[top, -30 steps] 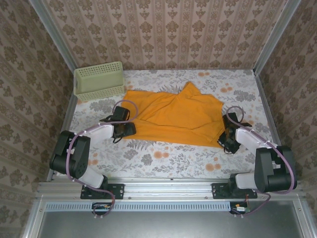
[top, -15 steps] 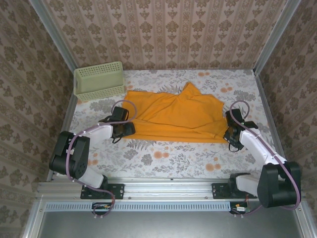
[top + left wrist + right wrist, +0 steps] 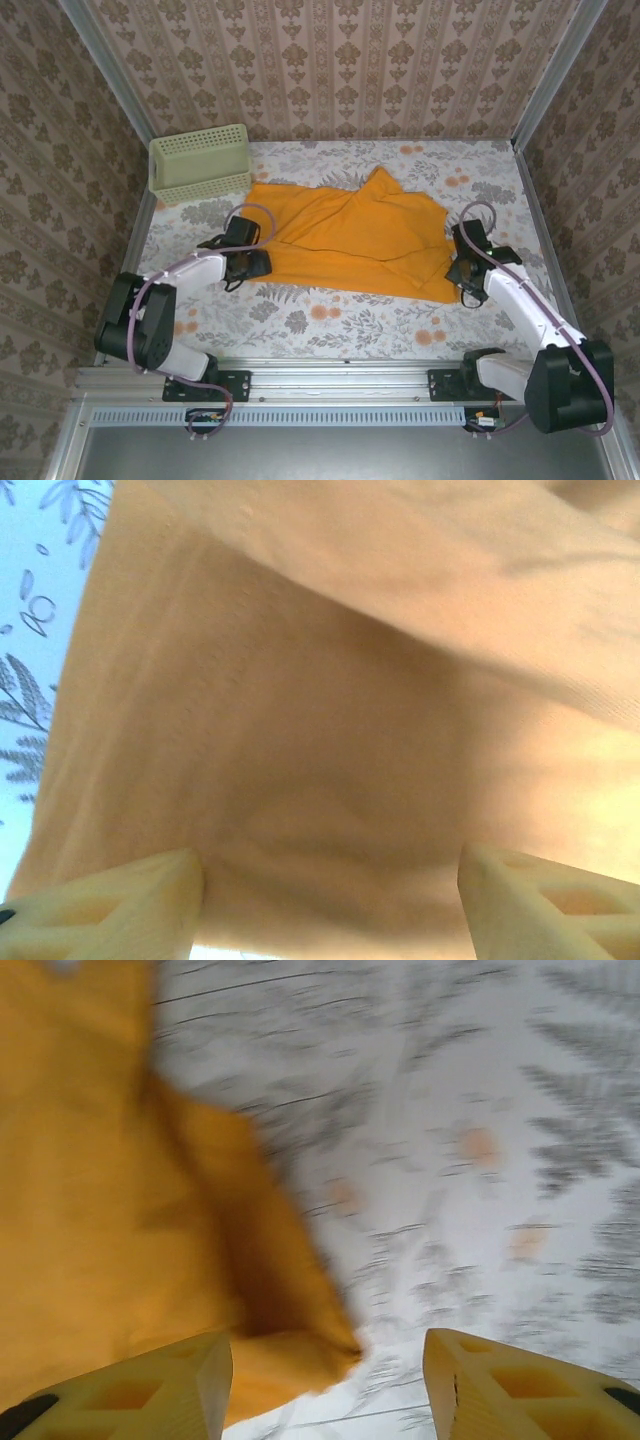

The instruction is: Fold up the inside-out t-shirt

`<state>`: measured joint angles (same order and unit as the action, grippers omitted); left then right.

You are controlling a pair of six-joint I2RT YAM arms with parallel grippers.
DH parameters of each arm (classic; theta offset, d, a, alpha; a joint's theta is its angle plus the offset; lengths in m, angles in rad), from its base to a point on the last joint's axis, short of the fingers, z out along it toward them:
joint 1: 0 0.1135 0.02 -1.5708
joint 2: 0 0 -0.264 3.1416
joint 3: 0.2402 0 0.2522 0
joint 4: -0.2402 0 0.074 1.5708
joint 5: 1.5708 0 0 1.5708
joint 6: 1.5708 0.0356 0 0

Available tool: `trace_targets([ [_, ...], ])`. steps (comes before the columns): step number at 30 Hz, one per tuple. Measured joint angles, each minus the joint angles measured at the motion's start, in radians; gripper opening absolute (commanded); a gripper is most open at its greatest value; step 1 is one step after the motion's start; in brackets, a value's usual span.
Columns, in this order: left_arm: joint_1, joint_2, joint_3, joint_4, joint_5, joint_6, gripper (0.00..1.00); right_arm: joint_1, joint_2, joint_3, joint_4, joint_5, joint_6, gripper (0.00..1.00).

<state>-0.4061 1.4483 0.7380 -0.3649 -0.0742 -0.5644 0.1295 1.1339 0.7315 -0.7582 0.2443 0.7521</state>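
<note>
- Since a second ago, my right gripper (image 3: 466, 280) has gone from closed on the near right corner of the inside-out t-shirt (image 3: 350, 235) to jaws apart. That corner now lies loose on the table (image 3: 330, 322), and the right arm stretches further from its base.
- Left gripper (image 3: 250, 263): position unchanged at the shirt's left edge, jaws apart.
- Container: pale green mesh basket (image 3: 200, 160) at the far left corner of the table, against the wall. From above I make out its rim and mesh walls. The shirt lies outside it, with one far corner just beside the basket; contact I cannot tell.
- T-shirt: spread across the middle of the table between my two grippers, plain orange face up, creased, with a peak at the far edge.
- Left wrist view adds: cloth runs from one finger to the other, a fold crosses it further out, and floral table shows past its left border.
- Right wrist view, blurred, adds: the released corner lies between my fingers, nearer the one at the picture's right, with bare floral table beside it.
</note>
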Motion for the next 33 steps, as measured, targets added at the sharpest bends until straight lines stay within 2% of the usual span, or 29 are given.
trace_targets([
  [4, -0.069, -0.019, 0.111, -0.049, 0.003, 0.006, 0.70, 0.071, 0.083, 0.071, 0.077, -0.102, -0.029, 0.58],
  [8, -0.098, 0.031, 0.203, -0.020, 0.038, 0.011, 0.70, 0.105, 0.256, 0.171, 0.152, -0.153, -0.035, 0.58],
  [12, -0.097, 0.149, 0.210, 0.016, 0.074, 0.010, 0.70, 0.108, 0.435, 0.226, 0.202, -0.182, -0.031, 0.59],
  [15, -0.100, 0.203, 0.176, 0.028, 0.095, 0.006, 0.70, 0.107, 0.496, 0.222, 0.200, -0.182, -0.012, 0.60],
  [20, -0.117, 0.167, 0.094, 0.094, 0.090, -0.013, 0.70, 0.105, 0.500, 0.170, 0.202, -0.166, 0.029, 0.61],
  [24, -0.158, 0.084, -0.002, 0.134, 0.076, -0.055, 0.71, 0.092, 0.423, 0.110, 0.188, -0.131, 0.072, 0.62],
  [30, -0.293, -0.074, -0.138, 0.110, 0.033, -0.163, 0.71, 0.015, 0.264, -0.002, 0.118, -0.092, 0.116, 0.62],
  [33, -0.387, -0.136, -0.177, 0.080, 0.021, -0.223, 0.72, -0.035, 0.188, -0.043, 0.095, -0.089, 0.119, 0.62],
])
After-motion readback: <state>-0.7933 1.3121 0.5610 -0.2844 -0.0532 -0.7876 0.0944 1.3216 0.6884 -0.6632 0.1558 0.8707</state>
